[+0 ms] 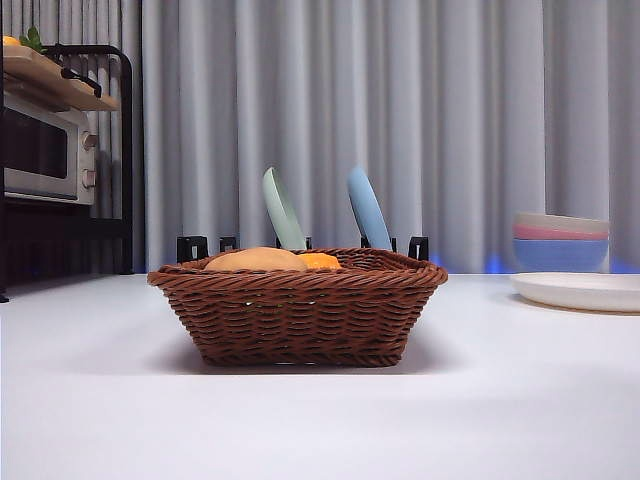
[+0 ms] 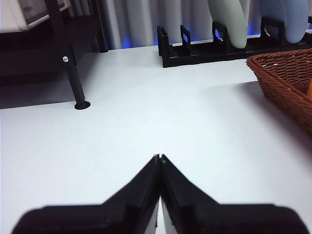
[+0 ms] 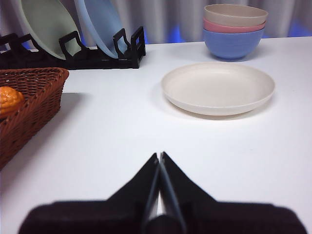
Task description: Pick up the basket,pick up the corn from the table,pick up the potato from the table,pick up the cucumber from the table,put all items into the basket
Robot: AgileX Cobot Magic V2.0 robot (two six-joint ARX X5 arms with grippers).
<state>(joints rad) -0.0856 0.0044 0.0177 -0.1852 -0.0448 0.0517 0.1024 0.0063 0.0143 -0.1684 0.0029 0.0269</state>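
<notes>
White table (image 1: 90,400), basket (image 1: 298,305) beside shut claws

The white table (image 1: 90,400) carries the basket (image 1: 298,310), a cream plate (image 1: 578,290), stacked bowls (image 1: 560,241) and a dish rack (image 2: 204,51).

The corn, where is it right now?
The corn lies inside the basket in the middle of the table, right beside the potato. In the front view only its orange top peeks over the rim.
</notes>
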